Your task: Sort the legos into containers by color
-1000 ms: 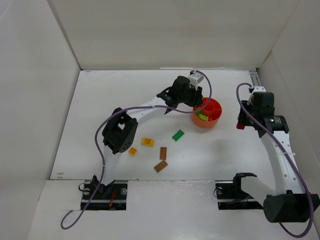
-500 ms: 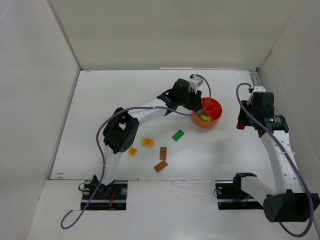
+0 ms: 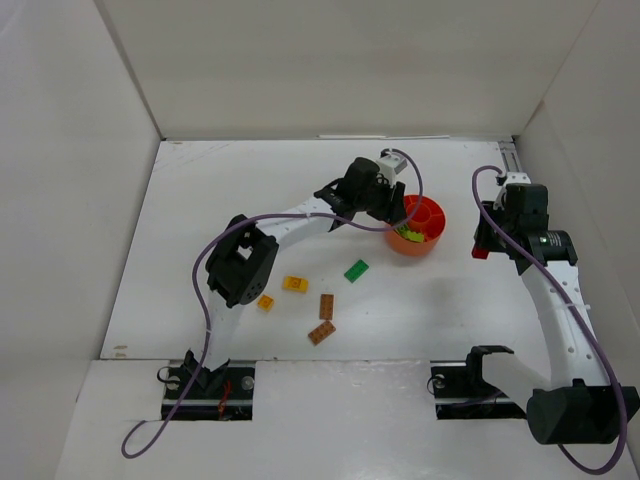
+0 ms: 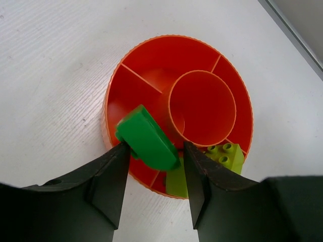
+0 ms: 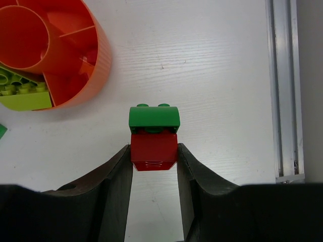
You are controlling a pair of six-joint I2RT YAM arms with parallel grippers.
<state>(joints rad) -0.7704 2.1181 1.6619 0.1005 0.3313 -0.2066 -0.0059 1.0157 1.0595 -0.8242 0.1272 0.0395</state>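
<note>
Table's (image 3: pixel 200 200) left half: loose legos lie apart from each other. They are an orange brick (image 3: pixel 265 302), a yellow brick (image 3: pixel 294 284), two brown bricks (image 3: pixel 326 306) (image 3: pixel 321 333) and a flat green brick (image 3: pixel 356 270), the one nearest the bowl (image 3: pixel 415 225). None sorted yet.

Left gripper (image 4: pixel 154 151) hangs over the bowl's near rim, fingers opening, a green brick (image 4: pixel 147 137) just let go between them. The brick is tilted, with its long axis diagonal in the wrist view. The high end points up-left over an outer compartment and the low end points toward the lime bricks (image 4: pixel 227 154) in the next pocket. It looks to be dropping in or next to the green group; exact pocket can't be told. Centre cup is empty.

Right gripper (image 5: pixel 154 156) sits right of the bowl, apart from its wall, fingers clamped on a red brick (image 5: pixel 154 149). A green cap brick (image 5: pixel 154 117) is stacked on the red brick's far end. The stack's axis runs straight out along the fingers, studs pointing away from the wrist. Probably held off while the left arm occupies the bowl. Two colours are joined, so the stack likely needs splitting first.
</note>
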